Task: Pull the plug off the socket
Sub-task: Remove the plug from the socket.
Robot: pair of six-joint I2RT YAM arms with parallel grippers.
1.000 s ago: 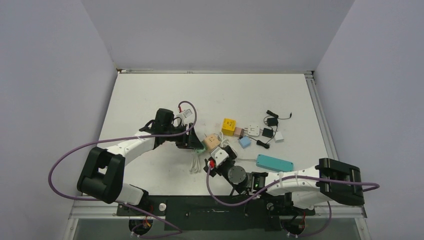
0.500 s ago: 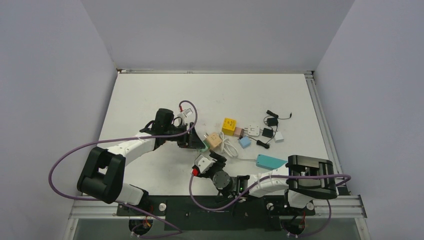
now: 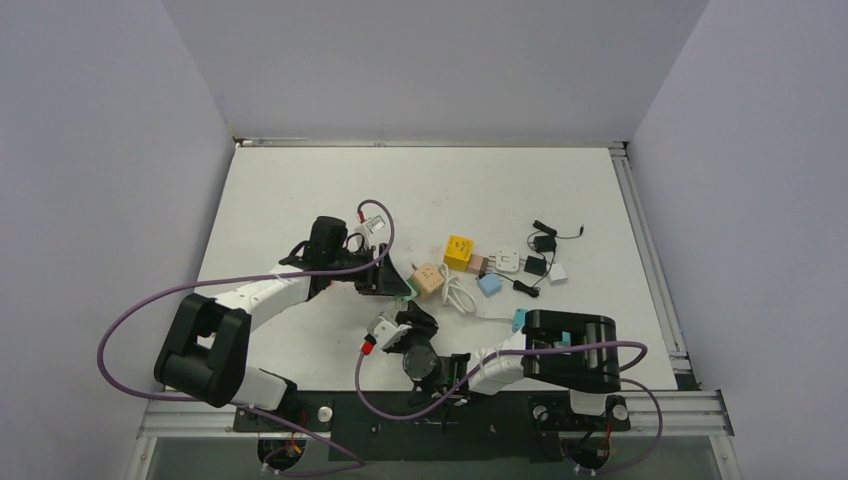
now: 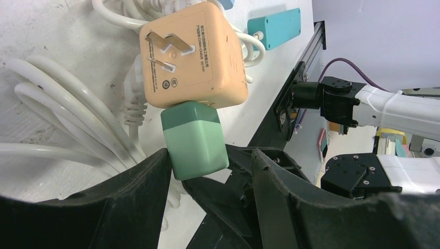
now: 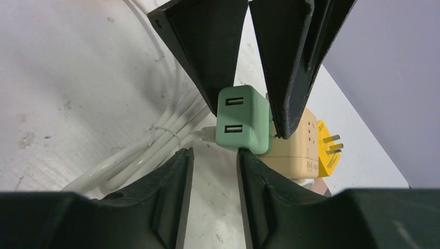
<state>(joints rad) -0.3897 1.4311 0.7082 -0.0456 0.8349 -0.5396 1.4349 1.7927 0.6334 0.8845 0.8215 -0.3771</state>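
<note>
A green plug (image 4: 194, 139) sits in the peach cube socket (image 4: 192, 57), which lies on the table. My left gripper (image 4: 210, 158) is open around the plug. In the right wrist view its black fingers (image 5: 218, 57) stand on both sides of the plug (image 5: 241, 118), with the socket (image 5: 298, 145) behind it. My right gripper (image 5: 214, 153) is just in front of the plug, low over the table. Its jaws stand a narrow gap apart with nothing between them. From above, the plug (image 3: 407, 291), the socket (image 3: 429, 278), the left gripper (image 3: 393, 284) and the right gripper (image 3: 405, 318) are bunched together.
A white cable bundle (image 5: 140, 150) lies beside the plug. A yellow cube (image 3: 458, 252), a white adapter (image 3: 508, 261), a small blue block (image 3: 489, 284) and black cables (image 3: 543, 243) lie to the right. A teal power strip (image 3: 519, 319) is half hidden by my right arm.
My right arm has swung left along the near edge, bringing its gripper below the plug, and its jaws have narrowed. The left arm has stayed put, its open gripper around the plug.
</note>
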